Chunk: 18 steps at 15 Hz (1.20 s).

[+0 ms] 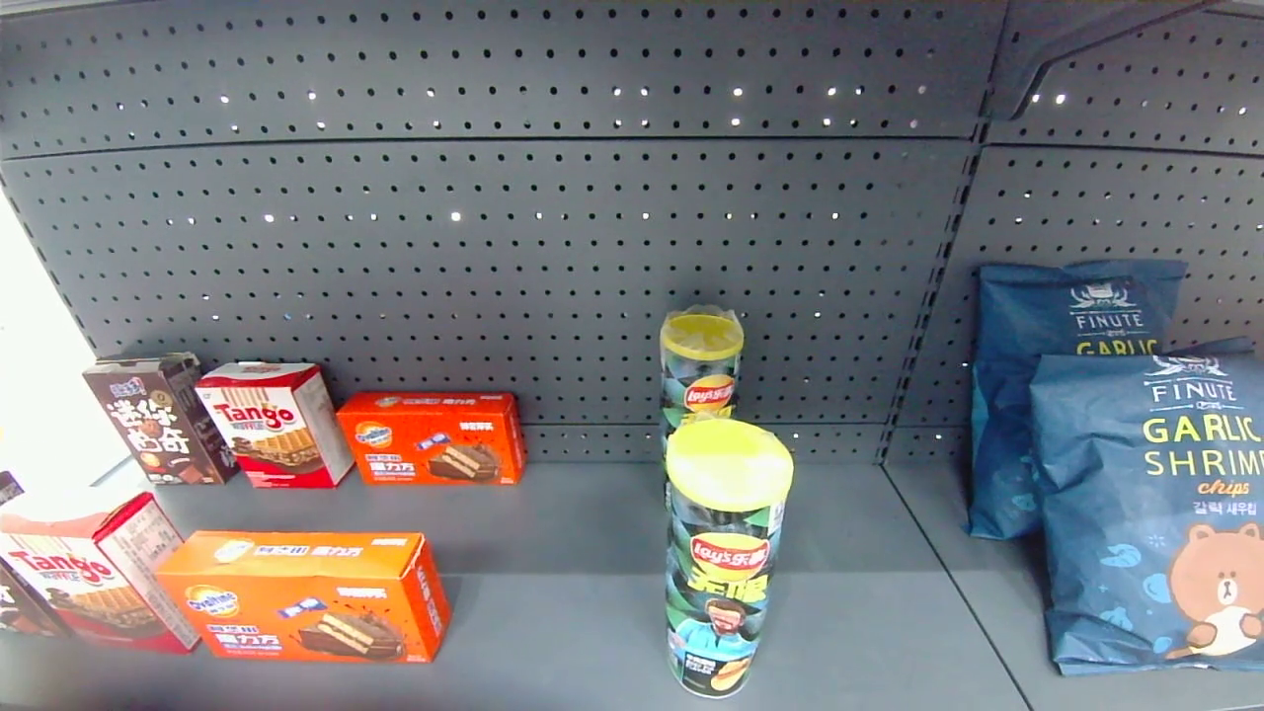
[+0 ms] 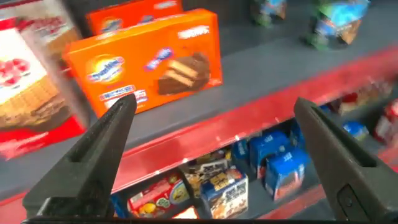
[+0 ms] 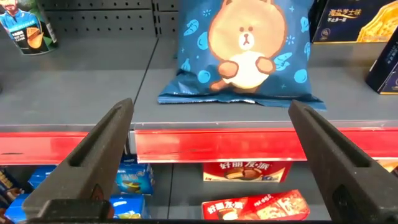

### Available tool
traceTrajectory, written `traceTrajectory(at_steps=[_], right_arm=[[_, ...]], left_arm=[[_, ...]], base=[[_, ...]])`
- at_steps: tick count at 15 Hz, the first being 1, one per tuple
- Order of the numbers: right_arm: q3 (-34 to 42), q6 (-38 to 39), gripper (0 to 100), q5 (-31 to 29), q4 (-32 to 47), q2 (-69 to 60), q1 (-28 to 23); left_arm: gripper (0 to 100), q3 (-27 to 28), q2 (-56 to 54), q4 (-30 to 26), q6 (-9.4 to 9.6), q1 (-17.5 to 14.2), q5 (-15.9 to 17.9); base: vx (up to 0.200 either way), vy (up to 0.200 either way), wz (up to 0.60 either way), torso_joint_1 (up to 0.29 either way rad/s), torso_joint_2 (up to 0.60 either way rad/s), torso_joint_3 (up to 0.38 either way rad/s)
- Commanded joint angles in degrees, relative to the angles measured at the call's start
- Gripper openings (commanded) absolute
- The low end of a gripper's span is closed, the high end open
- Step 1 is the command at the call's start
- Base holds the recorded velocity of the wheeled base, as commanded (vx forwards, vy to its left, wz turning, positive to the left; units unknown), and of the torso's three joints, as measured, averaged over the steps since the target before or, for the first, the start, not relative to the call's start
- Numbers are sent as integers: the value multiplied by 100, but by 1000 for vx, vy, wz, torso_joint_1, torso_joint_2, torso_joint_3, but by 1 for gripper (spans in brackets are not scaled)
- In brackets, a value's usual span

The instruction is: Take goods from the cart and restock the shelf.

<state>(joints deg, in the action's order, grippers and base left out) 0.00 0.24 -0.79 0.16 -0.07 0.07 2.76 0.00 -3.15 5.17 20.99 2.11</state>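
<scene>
The grey shelf point(image 1: 592, 553) carries two tall chip cans with yellow lids, one in front point(image 1: 726, 553) and one behind point(image 1: 701, 370). Orange wafer boxes point(image 1: 306, 597) lie at the left. My left gripper point(image 2: 214, 102) is open in front of the shelf's red edge strip point(image 2: 249, 121), facing an orange box point(image 2: 146, 59), with nothing between its fingers. My right gripper point(image 3: 211, 104) is open too, holding nothing, before the red strip point(image 3: 217, 144) and facing a blue chip bag with a bear point(image 3: 242, 50).
Red and brown snack boxes point(image 1: 272, 425) stand at the left, against the pegboard back wall point(image 1: 553, 276). Two blue bags point(image 1: 1155, 513) lean at the right. A lower shelf holds small blue cartons point(image 2: 273, 165) and red boxes point(image 3: 245, 171). Bare board lies between the orange boxes and the cans.
</scene>
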Motion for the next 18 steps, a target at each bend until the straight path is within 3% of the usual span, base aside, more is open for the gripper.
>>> traceTrajectory(at_steps=[1,3,4,5,6,9,10,11,12,13,14,15,17,18], right_arm=[[0,2,100,0,2,7,1],[0,2,100,0,2,7,1],[0,2,100,0,2,7,1],[0,2,100,0,2,7,1],[0,2,100,0,2,7,1],[0,-7,100,0,2,7,1],[0,2,100,0,2,7,1],[0,2,100,0,2,7,1],[0,-7,100,0,2,7,1],[0,2,100,0,2,7,1],[0,2,100,0,2,7,1],[0,-7,100,0,2,7,1],[0,2,100,0,2,7,1],[0,2,100,0,2,7,1]], left_arm=[[100,-21,0,7,-33,-16,-44],[100,-21,0,24,-42,-78,-114],[100,-223,88,464,-77,-482,-316],[100,-276,141,701,-77,-456,-422],[100,-276,290,569,-51,-535,-562],[100,-276,756,587,54,-1335,-606],[100,-276,642,578,37,-1502,-598],[100,-276,475,561,-121,-1581,-571],[100,-276,475,534,-209,-1589,-422],[100,-276,483,420,-253,-1633,53],[100,-276,457,297,-51,-2152,782],[100,-276,413,306,116,-2407,773],[100,-276,18,306,125,-2073,598],[100,-276,0,306,63,-2090,123]], base=[[0,0,0,0,0,0],[0,0,0,0,0,0],[0,0,0,0,0,0],[0,0,0,0,0,0],[0,0,0,0,0,0],[0,0,0,0,0,0],[0,0,0,0,0,0],[0,0,0,0,0,0],[0,0,0,0,0,0],[0,0,0,0,0,0],[0,0,0,0,0,0],[0,0,0,0,0,0],[0,0,0,0,0,0],[0,0,0,0,0,0]])
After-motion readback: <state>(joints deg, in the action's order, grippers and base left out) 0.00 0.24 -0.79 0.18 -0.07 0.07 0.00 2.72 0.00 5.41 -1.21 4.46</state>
